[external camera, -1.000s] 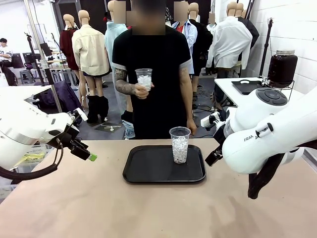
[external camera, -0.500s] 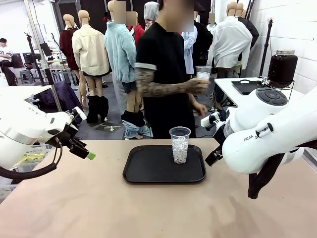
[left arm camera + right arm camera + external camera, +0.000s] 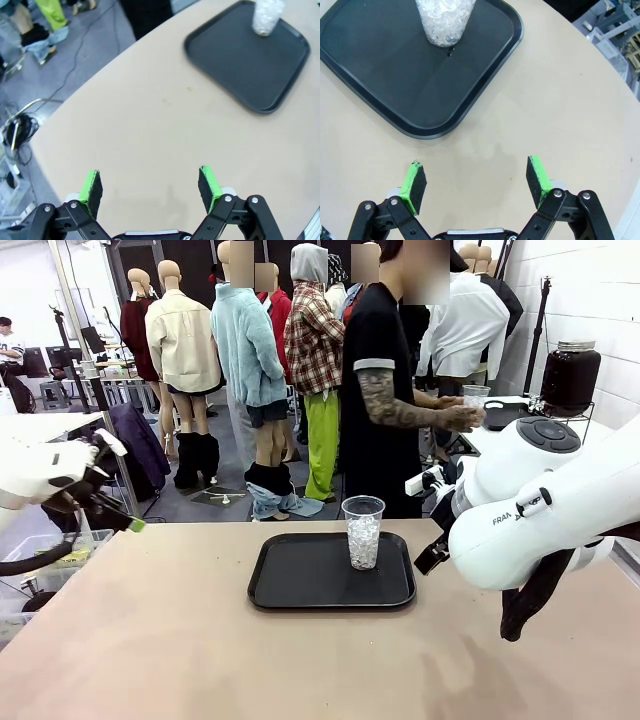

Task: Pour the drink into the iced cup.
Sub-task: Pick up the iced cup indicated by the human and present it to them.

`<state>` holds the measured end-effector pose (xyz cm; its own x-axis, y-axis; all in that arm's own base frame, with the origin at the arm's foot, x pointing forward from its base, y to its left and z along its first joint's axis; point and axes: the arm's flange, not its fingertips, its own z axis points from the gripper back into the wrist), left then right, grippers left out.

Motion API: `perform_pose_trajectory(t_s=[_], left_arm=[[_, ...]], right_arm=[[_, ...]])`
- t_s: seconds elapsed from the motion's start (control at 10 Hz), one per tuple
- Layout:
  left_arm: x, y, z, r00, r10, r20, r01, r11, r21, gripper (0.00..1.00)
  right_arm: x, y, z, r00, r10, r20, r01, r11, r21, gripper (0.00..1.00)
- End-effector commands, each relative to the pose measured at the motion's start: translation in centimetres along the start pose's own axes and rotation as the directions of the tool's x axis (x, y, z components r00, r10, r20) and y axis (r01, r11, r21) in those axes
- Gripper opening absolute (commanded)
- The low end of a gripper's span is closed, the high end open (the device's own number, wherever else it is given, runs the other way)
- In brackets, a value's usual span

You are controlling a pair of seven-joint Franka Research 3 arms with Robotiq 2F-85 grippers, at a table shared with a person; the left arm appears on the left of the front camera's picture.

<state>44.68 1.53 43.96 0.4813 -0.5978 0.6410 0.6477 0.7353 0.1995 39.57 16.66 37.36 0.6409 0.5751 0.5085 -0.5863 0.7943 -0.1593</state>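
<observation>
Hovering by the tabletop (image 3: pixel 150 640) with left tool (image 3: pixel 149 174) and right tool (image 3: pixel 475 165) both spread wide and empty, leaves the iced cup (image 3: pixel 362 535) upright on the tray (image 3: pixel 290 580) for pouring, the drink (image 3: pixel 570 382) well apart in the far jar (image 3: pixel 577 345).

Tabletop (image 3: pixel 180 640): beige, matte, plain surface, rounded along its edge.
Floor (image 3: pixel 215 505): grey, smooth.
Cables (image 3: pixel 19 129): black, lying in loose coils on the floor beside the tabletop.
Wall (image 3: pixel 590 300): white painted brick, right side of the room.
Side table (image 3: pixel 476 442): white, near that wall.
Storage bin (image 3: pixel 45 545): clear plastic, far left, below tabletop level.
Light: even, indoor, soft shadows.
</observation>
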Motion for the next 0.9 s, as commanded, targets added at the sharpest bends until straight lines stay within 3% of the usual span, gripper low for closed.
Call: perform_pose_trajectory(t_s=[0.0, 0.3, 0.6, 0.8], left_arm=[[-0.1, 2.5, 1.4, 0.997, 0.052, -0.065, -0.052, 0.999, 0.005, 1.00], [-2.1, 5.1, 2.4, 0.987, 0.147, -0.060, -0.144, 0.988, 0.052, 1.00], [-1.2, 4.5, 1.4, 0.993, 0.108, -0.041, -0.106, 0.993, 0.044, 1.00], [-2.8, 4.9, 2.0, 0.991, 0.118, -0.057, -0.113, 0.991, 0.070, 1.00]], right_arm=[[0.0, 0.1, 0.0, 1.000, 0.000, 0.000, 0.000, 1.000, 0.001, 1.00], [0.0, 0.1, 0.0, 1.000, 0.000, 0.000, 0.000, 1.000, 0.001, 1.00], [0.0, 0.1, 0.0, 1.000, 0.000, 0.000, 0.000, 1.000, 0.001, 1.00], [0.0, 0.1, 0.0, 1.000, 0.000, 0.000, 0.000, 1.000, 0.001, 1.00]])
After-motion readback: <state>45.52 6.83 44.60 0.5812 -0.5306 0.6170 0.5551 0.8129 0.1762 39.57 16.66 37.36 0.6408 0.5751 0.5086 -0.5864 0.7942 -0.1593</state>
